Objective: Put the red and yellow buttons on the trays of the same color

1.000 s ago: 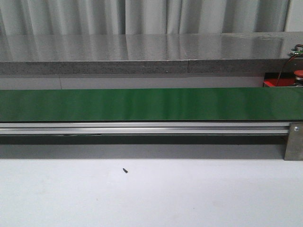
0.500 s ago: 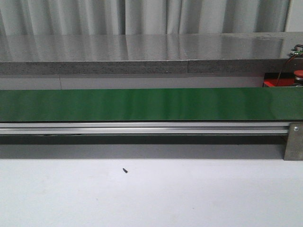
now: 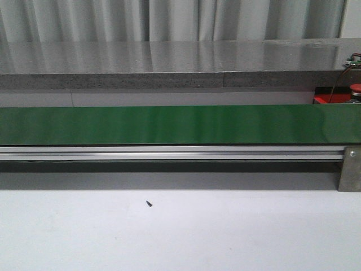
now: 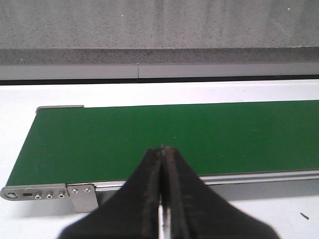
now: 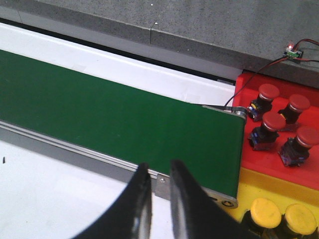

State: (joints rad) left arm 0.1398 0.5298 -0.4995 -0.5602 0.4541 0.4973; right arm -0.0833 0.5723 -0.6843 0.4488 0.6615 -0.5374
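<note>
Several red buttons [image 5: 273, 122] with dark bodies stand on the red tray [image 5: 264, 159] past the belt's end. Two yellow buttons [image 5: 265, 213] sit on the yellow tray [image 5: 279, 186] beside it. In the front view only a corner of the red tray [image 3: 327, 99] and one red button [image 3: 355, 87] show at the far right. My right gripper [image 5: 159, 167] hangs over the belt's near rail, open by a narrow gap with nothing in it. My left gripper [image 4: 163, 148] is shut and empty over the near edge of the belt. Neither gripper shows in the front view.
The long green belt [image 3: 169, 124] on an aluminium rail [image 3: 169, 152] runs across the table. A grey stone ledge [image 3: 169, 62] lies behind it. A thin wire leads to a small circuit board [image 5: 293, 50] near the red tray. A tiny dark speck [image 3: 149, 204] lies on the white table.
</note>
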